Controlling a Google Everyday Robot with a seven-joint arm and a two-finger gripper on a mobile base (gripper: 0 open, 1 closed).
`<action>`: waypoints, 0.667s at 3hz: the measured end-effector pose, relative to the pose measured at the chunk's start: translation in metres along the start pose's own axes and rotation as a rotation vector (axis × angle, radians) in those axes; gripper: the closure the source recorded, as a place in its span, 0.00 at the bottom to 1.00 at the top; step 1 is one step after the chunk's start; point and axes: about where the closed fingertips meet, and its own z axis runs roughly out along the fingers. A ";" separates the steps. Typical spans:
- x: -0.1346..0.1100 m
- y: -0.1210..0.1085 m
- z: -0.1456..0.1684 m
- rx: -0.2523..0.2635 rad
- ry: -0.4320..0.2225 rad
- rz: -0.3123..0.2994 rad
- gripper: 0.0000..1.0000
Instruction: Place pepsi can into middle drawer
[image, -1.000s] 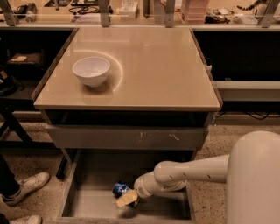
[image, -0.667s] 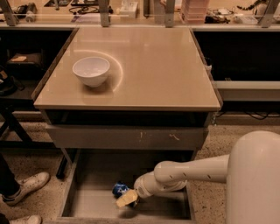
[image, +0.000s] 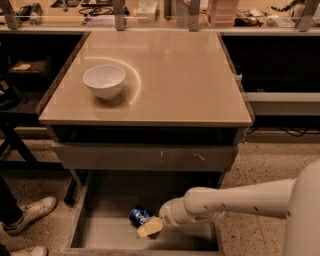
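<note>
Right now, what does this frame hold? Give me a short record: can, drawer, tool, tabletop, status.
can: blue, inside the open drawer, left of its middle
drawer: pulled out below the table, grey floor showing
tool: inside the drawer, right against the can's near right side
arm: white, reaching in from the right
table: beige top
bowl: white, upright on the table's left part
scratched front: drawer above, shut
status: can is in the drawer; the gripper is open, not holding it
</note>
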 end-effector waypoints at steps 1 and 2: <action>-0.001 0.022 -0.060 0.117 -0.068 0.041 0.00; 0.003 0.044 -0.107 0.242 -0.131 0.120 0.00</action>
